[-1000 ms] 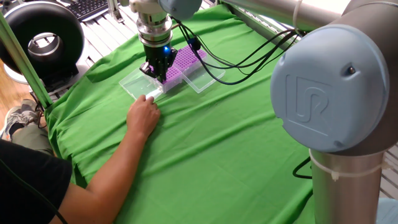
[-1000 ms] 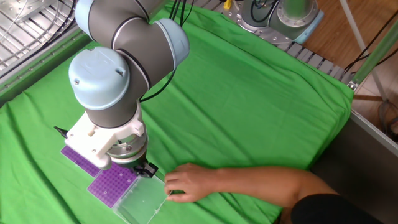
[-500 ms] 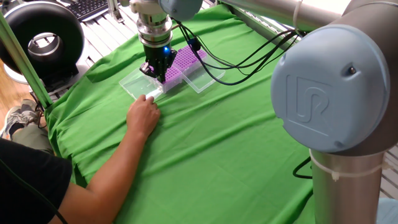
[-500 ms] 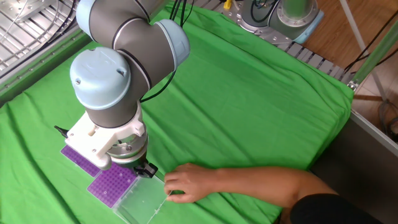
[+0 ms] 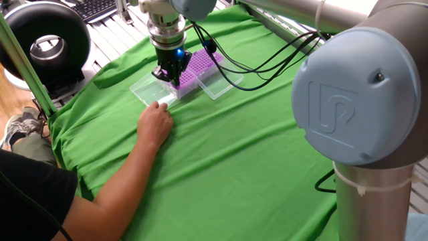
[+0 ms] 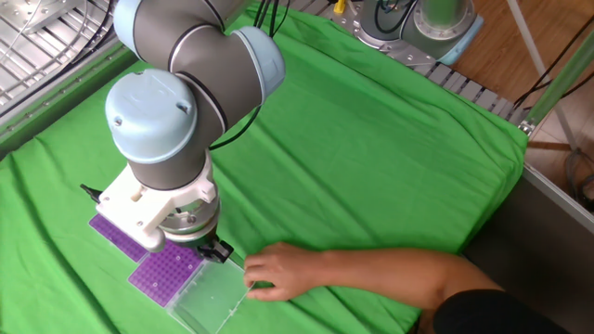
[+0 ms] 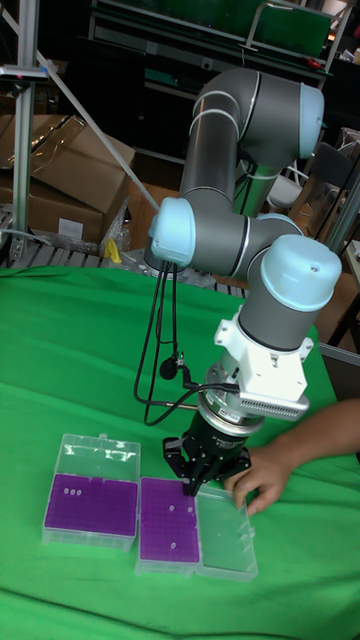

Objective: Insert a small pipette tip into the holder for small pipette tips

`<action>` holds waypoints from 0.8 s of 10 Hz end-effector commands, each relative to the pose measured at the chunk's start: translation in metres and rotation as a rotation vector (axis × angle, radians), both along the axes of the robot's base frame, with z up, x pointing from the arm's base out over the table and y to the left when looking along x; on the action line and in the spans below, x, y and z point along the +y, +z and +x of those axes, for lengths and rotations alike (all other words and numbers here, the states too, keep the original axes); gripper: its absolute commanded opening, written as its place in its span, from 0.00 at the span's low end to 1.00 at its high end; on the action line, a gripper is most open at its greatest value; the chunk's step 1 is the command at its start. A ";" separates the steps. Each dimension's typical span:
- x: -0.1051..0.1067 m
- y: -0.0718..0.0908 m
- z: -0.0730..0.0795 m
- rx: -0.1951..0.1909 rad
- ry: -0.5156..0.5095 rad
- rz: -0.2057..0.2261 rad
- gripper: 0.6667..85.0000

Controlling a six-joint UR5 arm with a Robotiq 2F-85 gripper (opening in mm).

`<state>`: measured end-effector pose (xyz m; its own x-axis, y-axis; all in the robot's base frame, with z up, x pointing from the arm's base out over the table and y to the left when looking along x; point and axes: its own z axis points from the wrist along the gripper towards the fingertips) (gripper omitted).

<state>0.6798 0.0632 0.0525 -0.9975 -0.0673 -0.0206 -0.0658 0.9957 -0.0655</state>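
Observation:
Two purple racks in clear boxes lie side by side on the green cloth. The nearer holder for small pipette tips (image 7: 167,520) (image 5: 188,77) (image 6: 165,275) has its clear lid (image 7: 226,535) (image 5: 150,90) (image 6: 212,297) folded flat open. My gripper (image 7: 190,484) (image 5: 168,77) points straight down over this rack's edge beside the lid, and its fingers look drawn together. A small pipette tip would be too small to make out between them, so I can't tell whether they hold one. In the other fixed view the fingers show below the wrist.
A person's hand (image 7: 262,477) (image 5: 154,124) (image 6: 275,271) rests on the open lid close to my gripper, the forearm stretching across the cloth. The second rack (image 7: 92,504) (image 6: 113,233) (image 5: 206,60) lies beside the first. Black cables (image 5: 254,63) trail from the wrist.
My gripper has shifted very slightly over the rack. The hand stays on the lid.

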 end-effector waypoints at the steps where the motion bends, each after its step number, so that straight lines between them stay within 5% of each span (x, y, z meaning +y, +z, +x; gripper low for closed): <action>1: 0.000 0.019 0.001 0.027 -0.012 -0.004 0.00; 5: -0.024 0.043 0.016 0.026 0.064 0.012 0.00; 8: -0.072 0.051 0.039 -0.016 0.236 -0.082 0.00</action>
<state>0.7014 0.0245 0.0923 -0.9826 -0.1854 -0.0069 -0.1837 0.9778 -0.1008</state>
